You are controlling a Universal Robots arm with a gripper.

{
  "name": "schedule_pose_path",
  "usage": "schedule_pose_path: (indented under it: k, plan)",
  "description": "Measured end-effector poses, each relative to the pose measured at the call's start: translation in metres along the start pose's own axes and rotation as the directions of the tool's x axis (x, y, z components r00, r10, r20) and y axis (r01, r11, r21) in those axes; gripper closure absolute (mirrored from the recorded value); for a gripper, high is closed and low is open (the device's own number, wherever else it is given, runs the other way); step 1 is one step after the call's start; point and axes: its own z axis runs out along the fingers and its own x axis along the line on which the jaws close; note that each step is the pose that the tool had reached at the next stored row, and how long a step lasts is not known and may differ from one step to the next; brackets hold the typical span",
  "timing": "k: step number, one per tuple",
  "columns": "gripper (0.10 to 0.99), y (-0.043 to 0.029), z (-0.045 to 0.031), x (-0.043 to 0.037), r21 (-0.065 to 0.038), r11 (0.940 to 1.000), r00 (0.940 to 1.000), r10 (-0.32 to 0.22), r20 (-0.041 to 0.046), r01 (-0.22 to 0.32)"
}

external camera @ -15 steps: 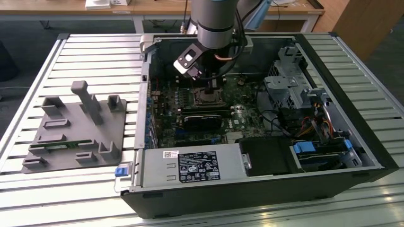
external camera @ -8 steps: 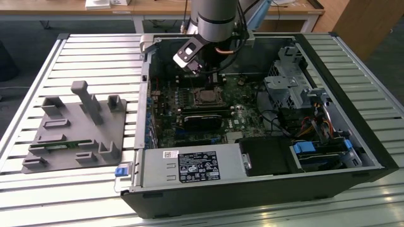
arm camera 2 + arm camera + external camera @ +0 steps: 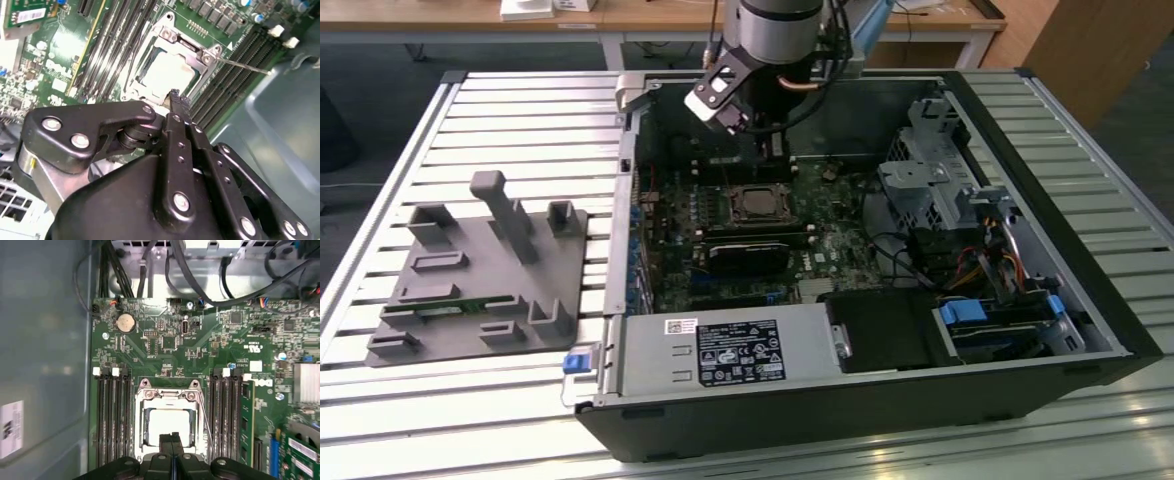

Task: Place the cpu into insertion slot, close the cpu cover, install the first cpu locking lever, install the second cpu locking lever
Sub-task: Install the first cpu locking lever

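The cpu [image 3: 170,422] lies flat in the insertion slot [image 3: 754,205], its silver face [image 3: 167,75] showing through the window of the cpu cover [image 3: 169,395], which lies down over it. A thin metal locking lever [image 3: 245,65] sticks out past one side of the socket; in the first wrist view a lever [image 3: 204,420] runs along the socket's edge. My gripper [image 3: 172,438] hovers just over the socket's edge with its black fingers [image 3: 176,100] pressed together and nothing between them. In the exterior view the gripper [image 3: 770,148] hangs inside the case, just behind the socket.
Memory slots [image 3: 112,415] flank the socket on both sides. A black block [image 3: 754,250] sits in front of it, the power supply [image 3: 720,350] nearer still. A drive cage [image 3: 927,180] and cables [image 3: 200,280] crowd the case. A grey fixture [image 3: 480,270] lies outside it.
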Motion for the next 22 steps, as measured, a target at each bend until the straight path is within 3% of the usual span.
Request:
schedule_pose_path:
  k: [5,8,12,17,22]
  plan:
    - [0.976,0.0003,-0.0131,0.0007,0.0,1.0,1.0,0.0,0.0,0.0]
    - [0.976,0.0003,-0.0142,0.0008,0.001,0.9999,0.9999,-0.011,-0.0004,0.011]
    - [0.976,0.0003,-0.0143,0.0008,0.004,0.9965,0.9965,-0.083,-0.002,0.083]
    - [0.976,0.0003,-0.0143,0.0007,0.009,0.985,0.985,-0.172,-0.0046,0.172]
    - [0.976,0.0003,-0.0142,0.0007,0.013,0.9652,0.9653,-0.261,-0.0076,0.261]
